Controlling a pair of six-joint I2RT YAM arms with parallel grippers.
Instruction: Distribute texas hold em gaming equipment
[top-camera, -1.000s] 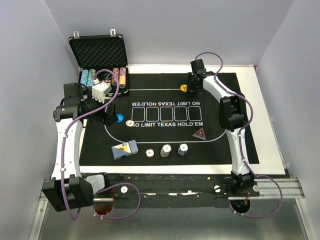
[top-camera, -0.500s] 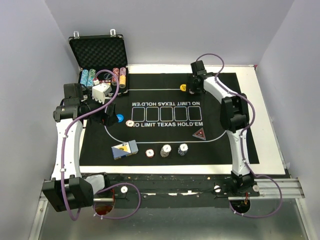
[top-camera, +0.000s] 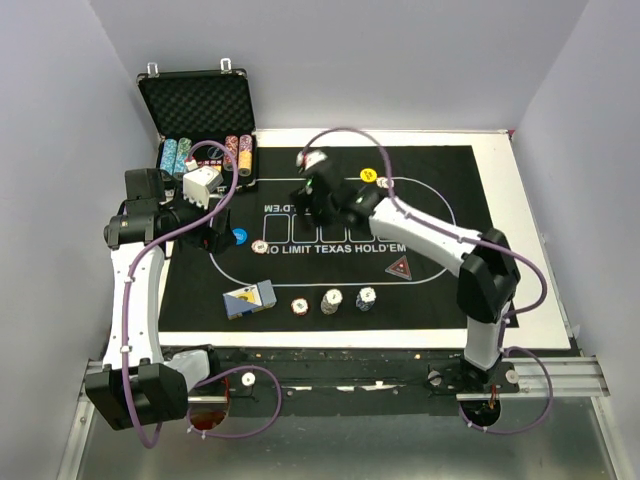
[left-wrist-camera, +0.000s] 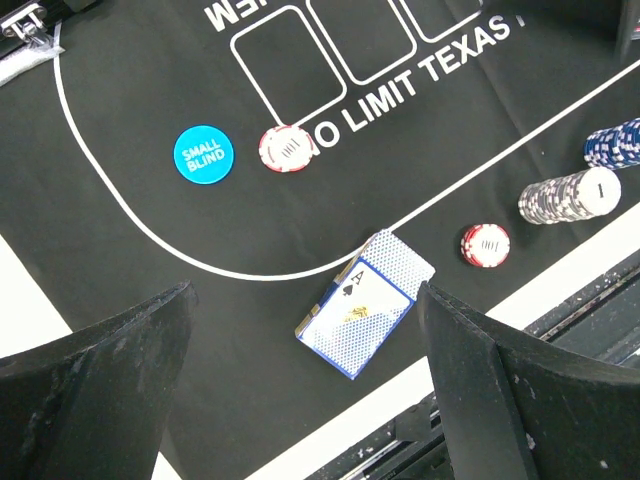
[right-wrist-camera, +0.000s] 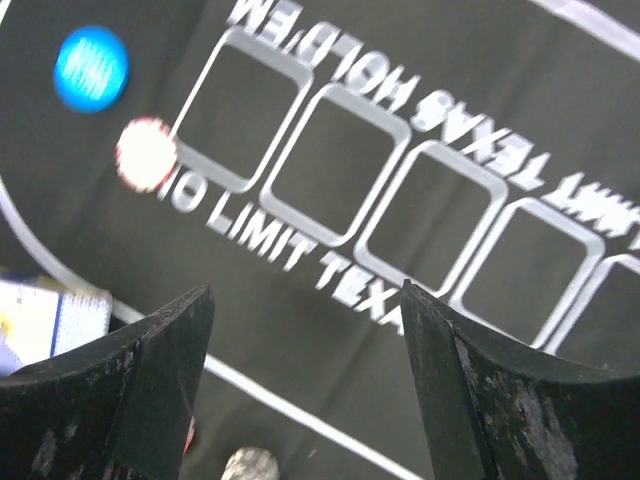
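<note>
On the mat (top-camera: 450, 285), our right gripper (top-camera: 306, 196) has swung from the 12 o'clock edge to centre, jaws spread and empty, leaving the yellow button (top-camera: 367, 174) at 12; we judge it placed. Our left gripper (top-camera: 215, 238) hovers at 9, likewise spread and empty. We read "NO LIMIT TEXAS HOLD'EM" on the mat and "SMALL BLIND" on the blue button (left-wrist-camera: 202, 154) at 9.
</note>
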